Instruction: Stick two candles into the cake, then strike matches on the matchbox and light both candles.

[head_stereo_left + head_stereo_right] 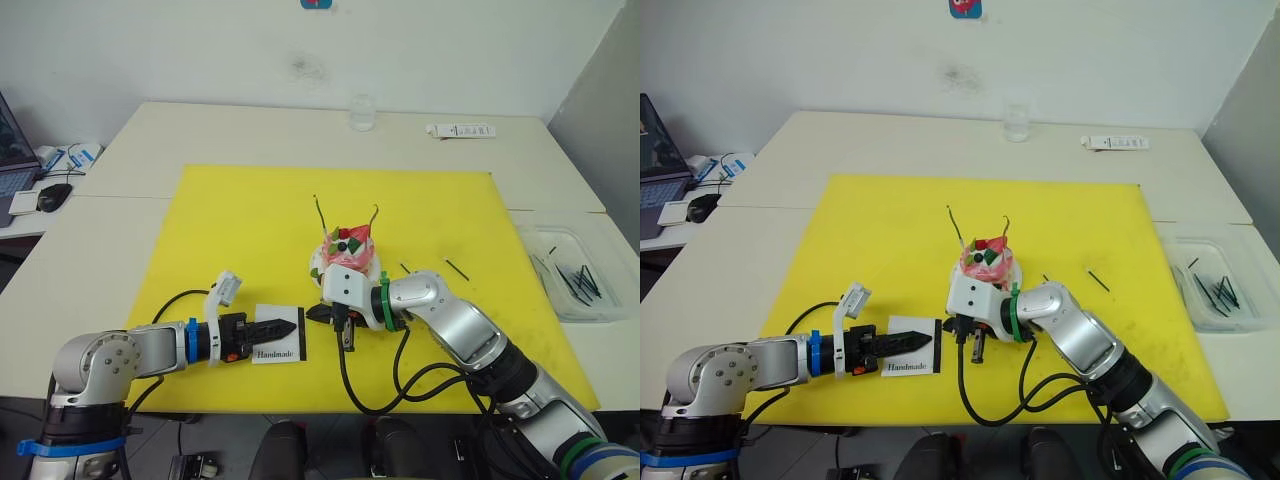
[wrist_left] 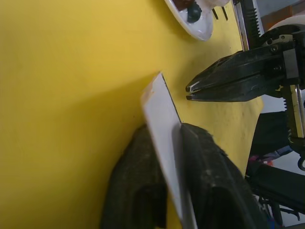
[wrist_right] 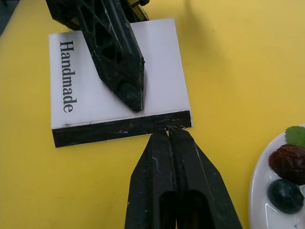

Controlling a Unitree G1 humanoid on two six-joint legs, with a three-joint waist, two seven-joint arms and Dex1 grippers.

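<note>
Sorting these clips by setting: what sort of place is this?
Probably an office or lab workroom: plain white tables pushed together against a bare wall, a laptop and mouse on a side desk, a yellow mat laid as a work surface.

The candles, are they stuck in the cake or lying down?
Stuck in. Both candles stand up out of the cake.

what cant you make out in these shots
- Whether the shut right gripper pinches a match: its fingertips hide it at the flat white matchbox's black strip.
- The small round pink cake: cut off by the right wrist view's edge.
- Thin black sticks in the clear tray: too small to count.
</note>
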